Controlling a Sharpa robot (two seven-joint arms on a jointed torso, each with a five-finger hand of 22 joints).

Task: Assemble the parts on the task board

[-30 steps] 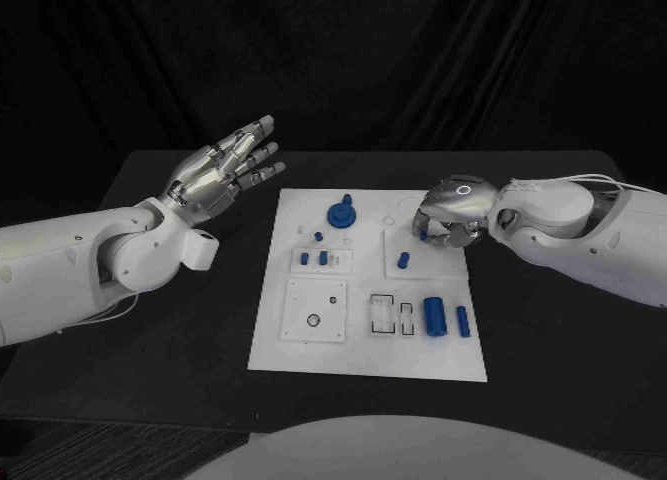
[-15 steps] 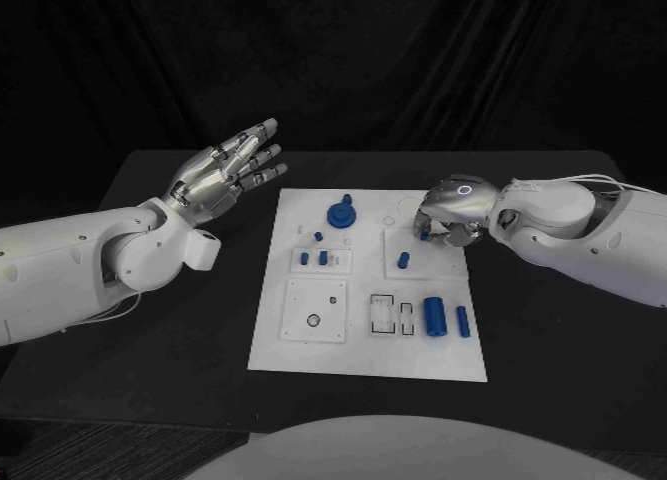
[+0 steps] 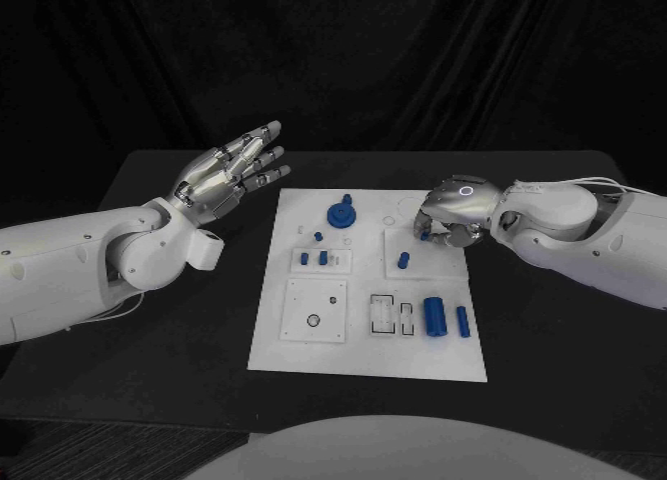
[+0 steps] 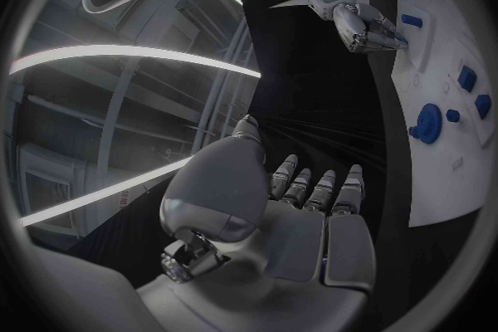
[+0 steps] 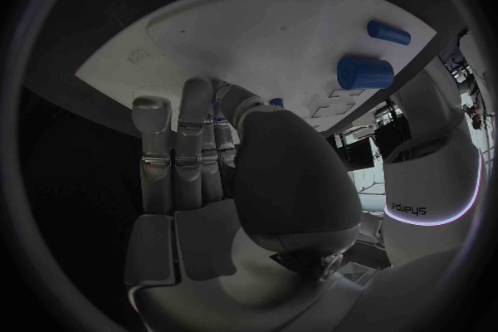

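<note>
The right hand (image 3: 451,215) covers the spot under its fingers (image 5: 178,151) on the task board (image 3: 369,345); whether the fingertips pinch a blue part there cannot be told. Of the small blue parts (image 3: 314,257) near those fingers, the uncovered one looks like a short peg; too little of the one at the fingertips shows to tell its shape.

A: Task board (image 3: 368,355): matt white, smooth, plastic-looking plate. Table (image 3: 564,330): matt black, no sheen.

B: Parts? The large cylinder (image 3: 434,316) looks like smooth blue plastic, slightly satin. The knob piece (image 3: 340,214) has the same finish.

A: Left hand (image 3: 225,176): silver, metallic-looking, glossy highlights along the fingers. Right hand (image 3: 451,212): polished silver shell, shiny on its back.

B: Arm casing (image 3: 74,265): smooth white plastic, soft gloss. Backdrop (image 3: 348,70): black cloth, matt, hanging in folds.
</note>
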